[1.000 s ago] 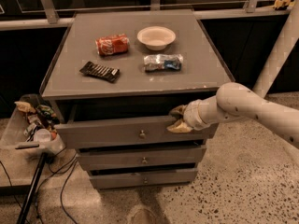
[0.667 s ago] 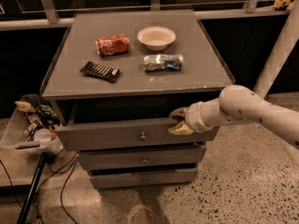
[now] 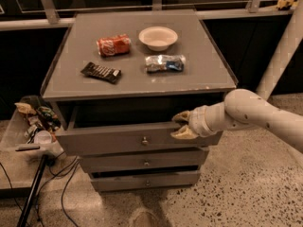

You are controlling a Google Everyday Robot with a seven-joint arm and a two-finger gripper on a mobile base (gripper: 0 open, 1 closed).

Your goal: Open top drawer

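The top drawer (image 3: 109, 141) is the widest of three grey drawers in the cabinet, with a small round knob (image 3: 145, 140) at its centre. It stands partly pulled out, and a dark gap shows behind its front. My gripper (image 3: 182, 125) is at the right part of the drawer front's upper edge. One finger (image 3: 181, 116) is over the edge on the inside and the other finger (image 3: 182, 134) is against the front face, so the gripper clasps the front panel. My white arm (image 3: 255, 112) reaches in from the right.
Below are the middle drawer (image 3: 142, 161) and the bottom drawer (image 3: 142, 179). On the cabinet top (image 3: 71, 86) lie a red can (image 3: 113, 45), a white bowl (image 3: 158, 37), a dark snack bar (image 3: 100, 72) and a blue-silver packet (image 3: 164, 63). A cluttered tray (image 3: 35, 122) and cables are at the left, and a white post (image 3: 284, 46) is at the right.
The top drawer's front has come a little further out toward the camera, and my gripper has moved with it while staying on its upper edge.
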